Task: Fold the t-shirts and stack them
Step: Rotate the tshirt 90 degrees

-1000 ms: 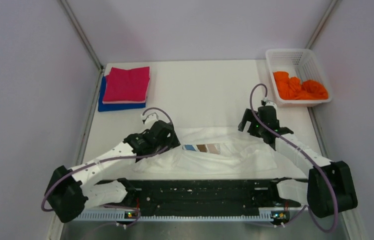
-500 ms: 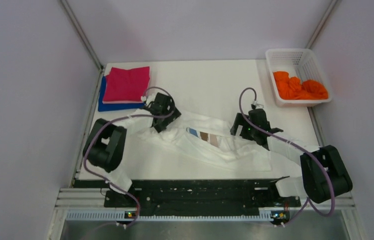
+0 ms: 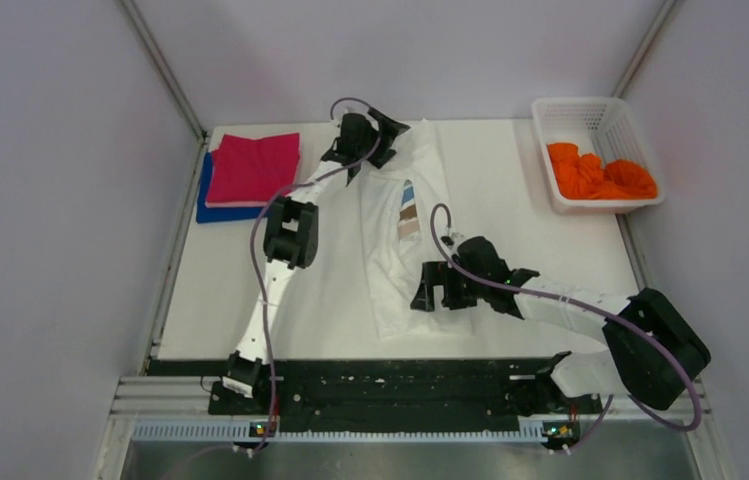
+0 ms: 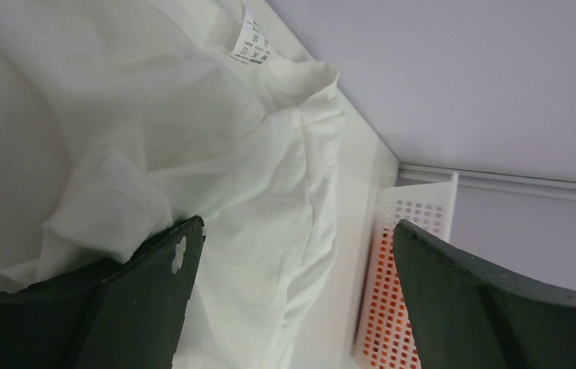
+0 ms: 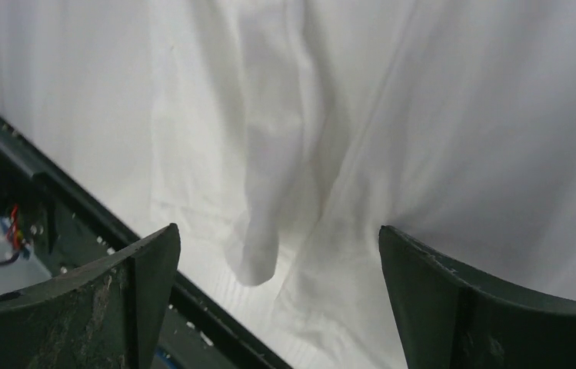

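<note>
The white t-shirt (image 3: 402,250) lies stretched front to back in mid-table, its blue-and-brown print (image 3: 408,210) facing up. My left gripper (image 3: 388,135) is open at the shirt's far end. In the left wrist view (image 4: 296,292) the collar and label (image 4: 252,42) lie beyond its jaws and nothing is between them. My right gripper (image 3: 433,298) is open over the shirt's near end, and the right wrist view (image 5: 281,284) shows wrinkled white cloth (image 5: 392,138) below empty jaws. A folded magenta shirt (image 3: 255,168) lies on a folded blue one (image 3: 212,208) at the far left.
A white lattice basket (image 3: 590,105) at the far right holds bunched orange shirts (image 3: 600,175); it also shows in the left wrist view (image 4: 411,269). The black rail (image 3: 390,385) runs along the table's near edge and shows in the right wrist view (image 5: 8,192).
The white shirt has swung from lying crosswise near the front to lying lengthwise. My left arm has reached out to the far edge. My right gripper has moved left and nearer.
</note>
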You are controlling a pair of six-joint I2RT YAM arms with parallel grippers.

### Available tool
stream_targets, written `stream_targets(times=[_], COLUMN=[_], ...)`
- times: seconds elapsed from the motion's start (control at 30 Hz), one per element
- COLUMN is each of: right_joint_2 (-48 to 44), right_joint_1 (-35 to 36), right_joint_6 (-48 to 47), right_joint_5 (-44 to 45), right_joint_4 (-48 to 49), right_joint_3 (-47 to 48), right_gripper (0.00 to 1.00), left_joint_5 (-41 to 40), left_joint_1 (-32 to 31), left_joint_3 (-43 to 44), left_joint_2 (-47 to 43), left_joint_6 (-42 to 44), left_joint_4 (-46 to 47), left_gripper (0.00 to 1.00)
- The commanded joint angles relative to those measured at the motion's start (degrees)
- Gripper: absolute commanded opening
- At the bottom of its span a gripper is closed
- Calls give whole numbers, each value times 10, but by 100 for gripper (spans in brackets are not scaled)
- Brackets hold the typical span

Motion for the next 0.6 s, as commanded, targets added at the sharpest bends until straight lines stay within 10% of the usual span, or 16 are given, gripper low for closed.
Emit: stream_targets(times=[0.0, 0.33, 0.57], right_joint_2=[-15, -98, -38], right_joint_1=[19, 20, 33], right_joint_6=[-19, 6, 56], right_joint_5=[-112, -52, -1], right_joint_4=[40, 58, 58], right_joint_3=[6, 4, 5], right_gripper=[99, 97, 74], left_joint_5=[32, -19, -64], left_joint_1=[-8, -11, -15], left_joint_3=[1, 3, -42], left_joint_2=[56, 0, -57], left_joint_6=[-84, -19, 22], left_joint_4=[105, 95, 81], left_gripper=[99, 99, 99])
